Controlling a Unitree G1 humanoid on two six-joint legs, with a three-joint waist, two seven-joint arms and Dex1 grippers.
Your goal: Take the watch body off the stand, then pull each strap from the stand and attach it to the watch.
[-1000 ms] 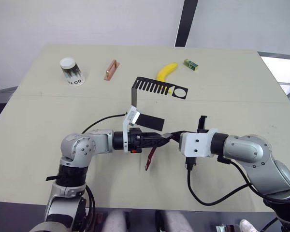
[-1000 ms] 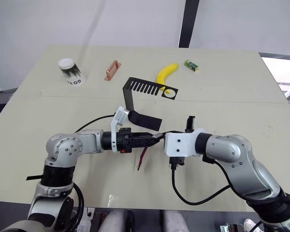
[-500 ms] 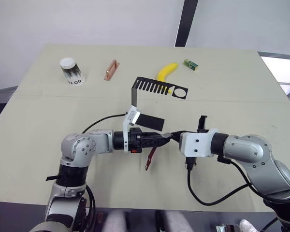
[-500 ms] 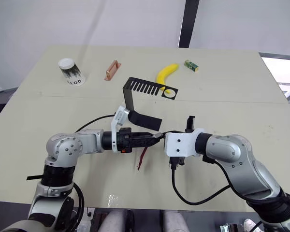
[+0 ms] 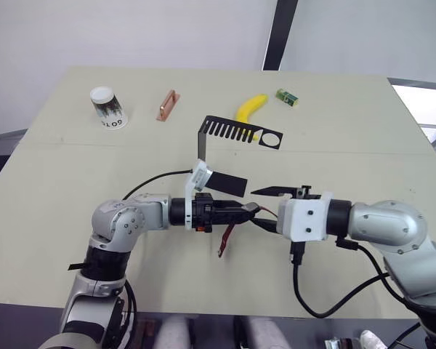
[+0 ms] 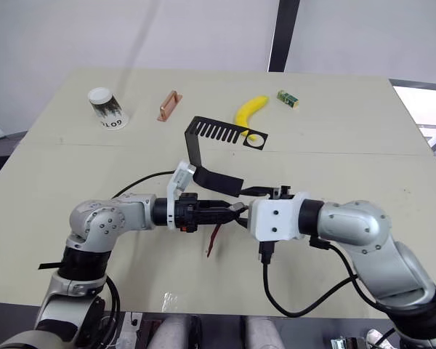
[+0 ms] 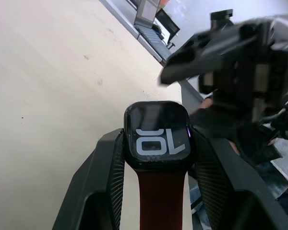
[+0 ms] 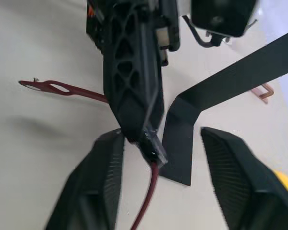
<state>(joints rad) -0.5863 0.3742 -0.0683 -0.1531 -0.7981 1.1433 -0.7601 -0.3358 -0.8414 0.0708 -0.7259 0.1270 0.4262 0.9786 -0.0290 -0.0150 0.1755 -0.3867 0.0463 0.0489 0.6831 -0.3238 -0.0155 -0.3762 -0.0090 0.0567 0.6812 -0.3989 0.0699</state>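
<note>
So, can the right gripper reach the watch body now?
Probably yes. The right gripper is open, right beside the watch body, which the left gripper holds by its sides; nothing lies between them.

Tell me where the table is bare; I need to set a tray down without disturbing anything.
Bare table lies on the robot's left, nearer than the paper cup, and on the right beyond the green block. It is crowded mid-table: stand, banana, left claw holding the watch, right claw beside it.

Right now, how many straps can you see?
2. One strap runs back from the watch body held in the left hand and hangs down; the other runs from the watch body toward the open right hand.
</note>
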